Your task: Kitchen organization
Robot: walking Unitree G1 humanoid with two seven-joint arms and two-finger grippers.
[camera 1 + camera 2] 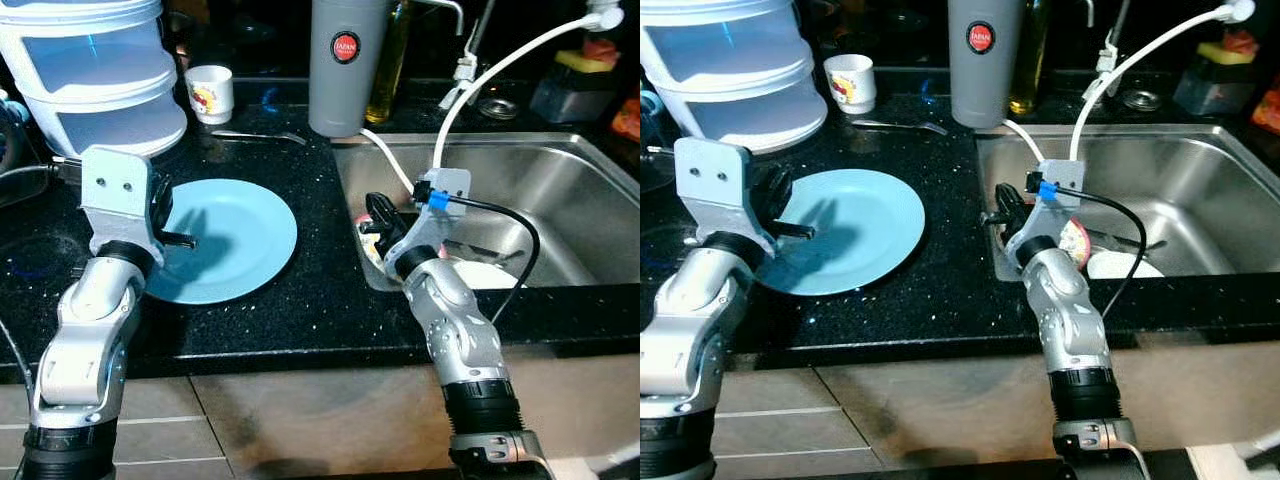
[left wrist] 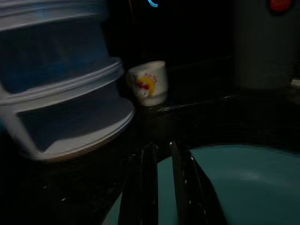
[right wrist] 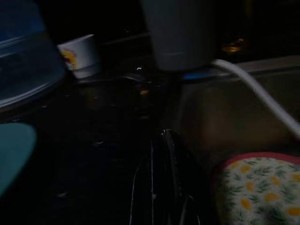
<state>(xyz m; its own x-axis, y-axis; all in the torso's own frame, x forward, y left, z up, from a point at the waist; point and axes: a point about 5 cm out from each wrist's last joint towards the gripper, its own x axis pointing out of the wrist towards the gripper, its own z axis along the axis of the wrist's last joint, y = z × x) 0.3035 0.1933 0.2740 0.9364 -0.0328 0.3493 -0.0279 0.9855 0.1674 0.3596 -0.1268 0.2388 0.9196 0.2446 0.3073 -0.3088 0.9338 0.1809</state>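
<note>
1. Your left arm (image 1: 85, 330) is bent upward, with its wrist raised.
2. Your left gripper (image 2: 159, 187) points forward, and its two black fingers (image 2: 140, 187) stand a small gap apart.
3. Your right arm (image 1: 465, 345) reaches up and forward.
4. Your right gripper (image 3: 161, 187) has its fingers pressed together.

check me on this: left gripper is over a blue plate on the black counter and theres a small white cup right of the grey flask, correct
Not quite. The small white cup stands left of the grey flask, not right of it, as the left eye view shows. The rest holds: the left gripper is over the blue plate on the black counter.
</note>
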